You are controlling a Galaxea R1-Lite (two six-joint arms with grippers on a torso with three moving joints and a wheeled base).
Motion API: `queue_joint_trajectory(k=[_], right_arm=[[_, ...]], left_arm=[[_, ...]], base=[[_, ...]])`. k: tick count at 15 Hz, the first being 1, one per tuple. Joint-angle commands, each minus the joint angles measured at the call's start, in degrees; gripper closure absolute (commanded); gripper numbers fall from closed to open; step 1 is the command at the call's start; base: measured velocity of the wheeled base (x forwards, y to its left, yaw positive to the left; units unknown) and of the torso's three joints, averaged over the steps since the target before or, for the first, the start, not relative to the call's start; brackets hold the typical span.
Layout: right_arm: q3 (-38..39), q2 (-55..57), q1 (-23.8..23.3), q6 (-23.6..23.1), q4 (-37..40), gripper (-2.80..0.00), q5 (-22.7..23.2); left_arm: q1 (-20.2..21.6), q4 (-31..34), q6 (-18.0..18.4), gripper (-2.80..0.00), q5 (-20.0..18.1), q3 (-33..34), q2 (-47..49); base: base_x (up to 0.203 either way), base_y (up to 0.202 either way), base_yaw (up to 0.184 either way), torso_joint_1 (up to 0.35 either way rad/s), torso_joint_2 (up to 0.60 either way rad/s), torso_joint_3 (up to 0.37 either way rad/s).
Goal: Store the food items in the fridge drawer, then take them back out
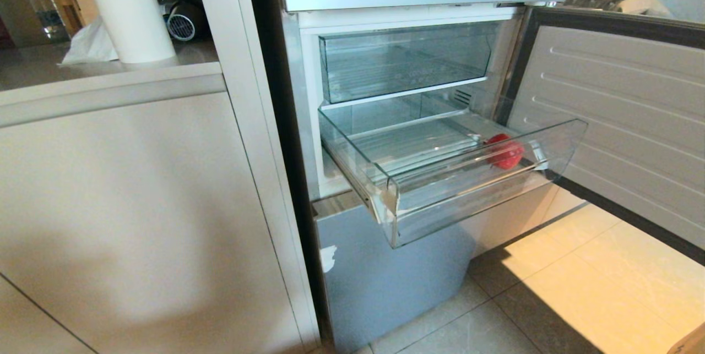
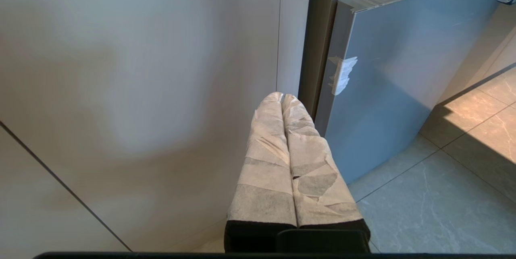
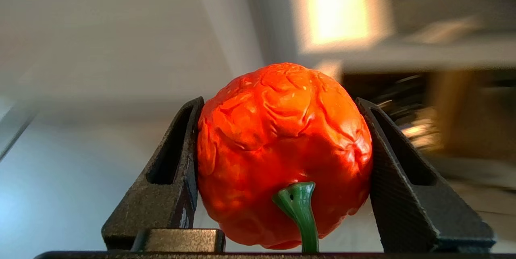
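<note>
- Pale kitchen cabinetry (image 1: 126, 205) fills the left half of the head view, with a grey worktop at the upper left carrying a white paper roll (image 1: 135, 26) and a clear bottle (image 1: 45, 10) behind it.
- At the centre of that view an open fridge (image 1: 385, 271) shows two clear compartments: a deeper bin (image 1: 405, 59) pushed in above, and the fridge drawer (image 1: 468, 183) pulled out below it, its near left corner whitish and chipped.
- One red food item (image 1: 504, 151) lies inside the drawer toward its right end, close behind the front wall.
- On the right of the view the fridge door (image 1: 622, 123) stands swung open, its ribbed inner liner facing left; sunlit floor tiles (image 1: 578, 288) fill the lower right. Neither arm appears here.
- In the left wrist view the left gripper (image 2: 283, 97) sits low in the centre of the frame, its two tape-wrapped fingers (image 2: 268, 162) pressed together with nothing between them, pointing at the cabinet panel beside the fridge's grey lower door (image 2: 395, 90).
- In the right wrist view the right gripper (image 3: 282, 110) pinches a second food item, a wrinkled red pepper (image 3: 282, 142) with a green stem (image 3: 300, 210), between its two dark fingers (image 3: 169, 178); the background behind it is blurred.
</note>
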Motion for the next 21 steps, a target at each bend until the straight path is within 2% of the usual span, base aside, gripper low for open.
queue_joint_trajectory(k=[1, 2, 4, 10, 21], right_arm=[[-3.9, 8.6, -11.6, 0.1, -4.4, 0.00, 1.9], [-6.2, 11.0, -15.6, 0.1, -5.3, 0.00, 3.2], [-10.3, 16.8, -20.0, 0.2, -6.9, 0.00, 5.4], [-20.7, 36.0, -25.4, 0.3, -13.3, 0.00, 6.5], [-44.2, 60.1, -37.7, 0.6, -13.6, 0.00, 7.9]], left_arm=[[0.0, 0.0, 0.0, 0.00, 0.0, 0.1, 0.0], [0.0, 0.0, 0.0, 0.00, 0.0, 0.1, 0.0], [0.0, 0.0, 0.0, 0.00, 0.0, 0.1, 0.0], [0.0, 0.0, 0.0, 0.00, 0.0, 0.1, 0.0], [0.0, 0.0, 0.0, 0.00, 0.0, 0.1, 0.0]], base=[[0.000, 0.000, 0.000, 0.000, 0.00, 0.000], [0.000, 0.000, 0.000, 0.000, 0.00, 0.000], [0.000, 0.000, 0.000, 0.000, 0.00, 0.000], [0.000, 0.000, 0.000, 0.000, 0.00, 0.000], [0.000, 0.000, 0.000, 0.000, 0.00, 0.000]])
